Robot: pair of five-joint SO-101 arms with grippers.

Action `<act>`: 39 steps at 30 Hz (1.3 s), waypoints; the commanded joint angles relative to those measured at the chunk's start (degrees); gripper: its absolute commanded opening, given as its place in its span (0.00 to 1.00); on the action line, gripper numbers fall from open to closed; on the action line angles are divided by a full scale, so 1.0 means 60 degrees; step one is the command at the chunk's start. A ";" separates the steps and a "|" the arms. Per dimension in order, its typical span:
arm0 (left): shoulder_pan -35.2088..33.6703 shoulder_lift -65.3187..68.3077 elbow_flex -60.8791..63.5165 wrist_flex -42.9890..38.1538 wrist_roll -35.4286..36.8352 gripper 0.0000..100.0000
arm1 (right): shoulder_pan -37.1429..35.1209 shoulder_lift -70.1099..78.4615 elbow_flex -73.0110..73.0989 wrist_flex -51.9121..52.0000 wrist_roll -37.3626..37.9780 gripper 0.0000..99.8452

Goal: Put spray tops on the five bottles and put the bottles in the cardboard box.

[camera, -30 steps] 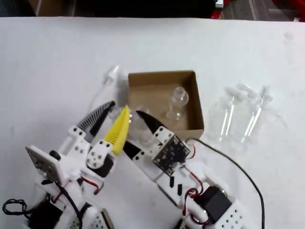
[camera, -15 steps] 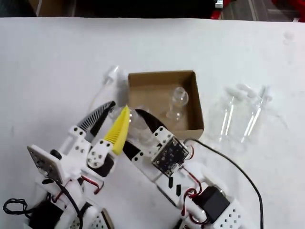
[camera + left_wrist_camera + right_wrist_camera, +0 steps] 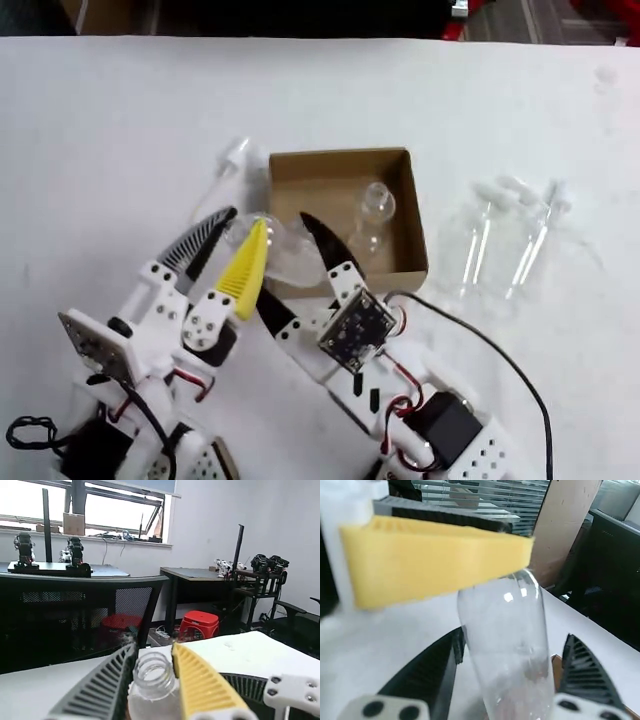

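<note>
White table [image 3: 120, 130] holds a cardboard box [image 3: 402, 215]; left gripper [image 3: 247, 218] pinches a bottle [image 3: 505, 645], right gripper [image 3: 282, 256] spread around it.

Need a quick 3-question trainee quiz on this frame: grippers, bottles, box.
1. True or false: the held bottle in the left gripper has a spray top on it.
2. Pick one. The right gripper is: A) shut on a spray top; B) open, with one finger on each side of the held bottle; C) inside the box, holding nothing.
3. Fill in: a second bottle sits inside the ____.

Key
1. False: its neck is bare and open.
2. B.
3. cardboard box.
</note>
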 commanded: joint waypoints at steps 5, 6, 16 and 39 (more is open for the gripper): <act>-0.0652 0.0066 -0.0117 -0.0864 -0.0264 0.02 | 0.0022 -0.0168 -0.0234 0.0081 0.0132 0.27; -0.0711 0.0066 -0.0029 -0.1070 -0.0264 0.02 | 0.0037 -0.0168 -0.0293 0.0081 0.0132 0.27; -0.0711 0.0110 0.0396 -0.2564 -0.1333 0.02 | 0.0388 -0.0168 -0.1070 0.0945 0.0132 0.26; -0.0974 1.1509 -0.3487 -0.7824 -0.2154 0.02 | 0.8432 -0.2220 0.0864 0.2879 -0.1978 0.26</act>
